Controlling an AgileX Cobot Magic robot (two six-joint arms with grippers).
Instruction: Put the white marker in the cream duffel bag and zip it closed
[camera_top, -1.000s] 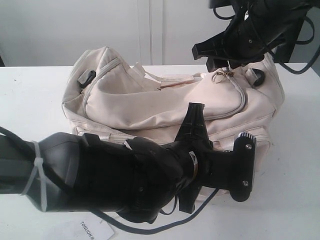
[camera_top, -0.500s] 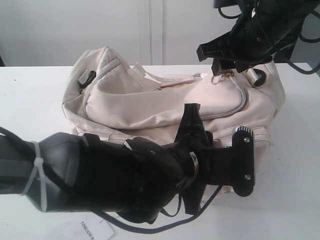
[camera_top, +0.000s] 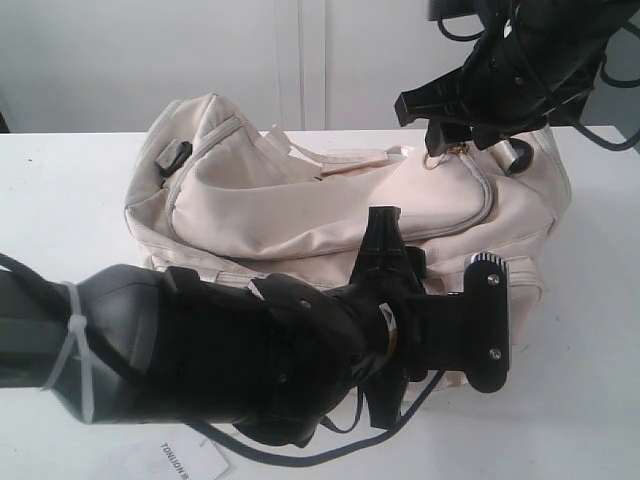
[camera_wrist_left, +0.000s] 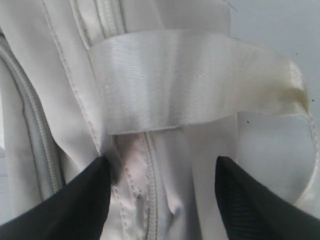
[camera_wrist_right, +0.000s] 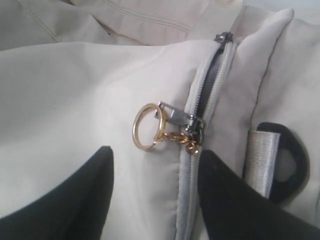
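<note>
Left hand (camera_wrist_left: 161, 165) spread wide, nothing held; shiny strap (camera_wrist_left: 190, 80) of cream bag (camera_top: 300, 200) loops just ahead of its fingertips. Bag sits on tabletop (camera_top: 60, 200). Right hand (camera_wrist_right: 157, 152) also wide, empty; gold ring (camera_wrist_right: 147, 127) on the zip pull lies just ahead, between fingertips.

Pretty clearly a robotics lab setup: bare white table (camera_top: 60, 190), plain white panelled wall (camera_top: 150, 50) behind, and a big black robot arm (camera_top: 200, 360) with exposed cables (camera_top: 290, 462) (zip tie (camera_top: 72, 345) round it, even).
</note>
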